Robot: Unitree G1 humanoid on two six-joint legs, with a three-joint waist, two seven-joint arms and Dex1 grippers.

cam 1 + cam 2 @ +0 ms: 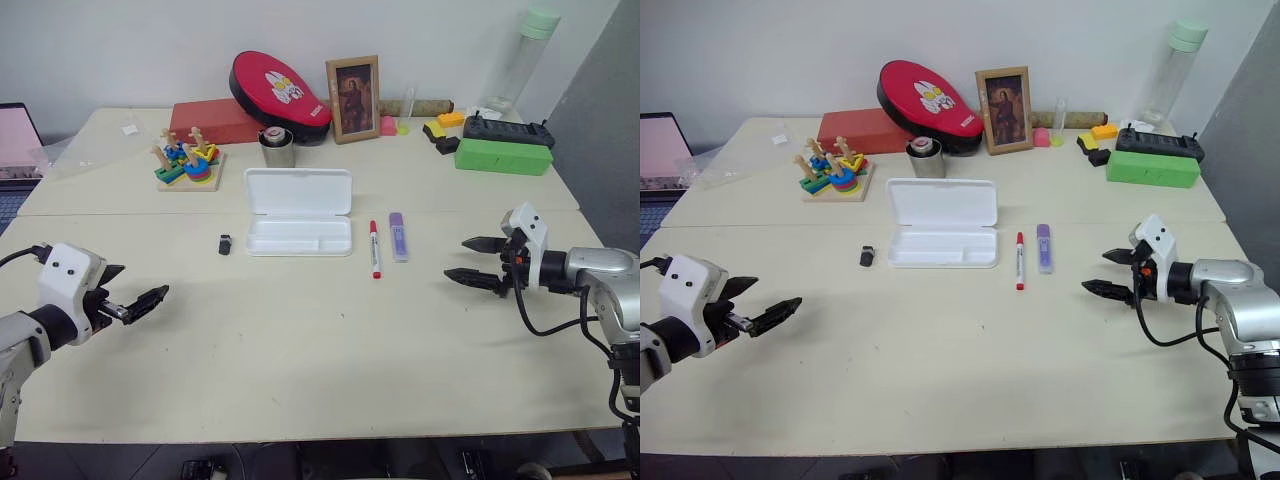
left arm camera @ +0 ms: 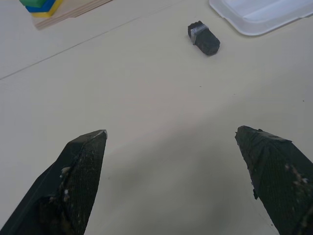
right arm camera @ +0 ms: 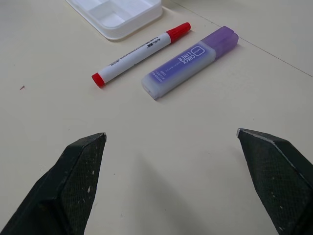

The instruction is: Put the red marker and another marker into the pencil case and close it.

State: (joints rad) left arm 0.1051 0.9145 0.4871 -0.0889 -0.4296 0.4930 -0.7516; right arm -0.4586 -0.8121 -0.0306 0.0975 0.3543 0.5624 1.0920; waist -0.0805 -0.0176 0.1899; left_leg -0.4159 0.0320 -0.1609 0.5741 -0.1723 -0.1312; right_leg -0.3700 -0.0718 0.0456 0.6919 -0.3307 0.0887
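Lying beside the open pencil case (image 1: 299,211), the red marker (image 1: 374,248) runs roughly crosswise to the nearer, released right tool (image 1: 478,261).

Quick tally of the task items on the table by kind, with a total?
Markers: 2, the red marker and the purple highlighter
Pencil cases: 1, the white pencil case, lid open
Total: 3

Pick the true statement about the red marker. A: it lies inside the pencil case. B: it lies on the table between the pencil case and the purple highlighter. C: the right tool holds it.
B: the red marker lies on the table, with the open pencil case on one side and the purple highlighter on the other.
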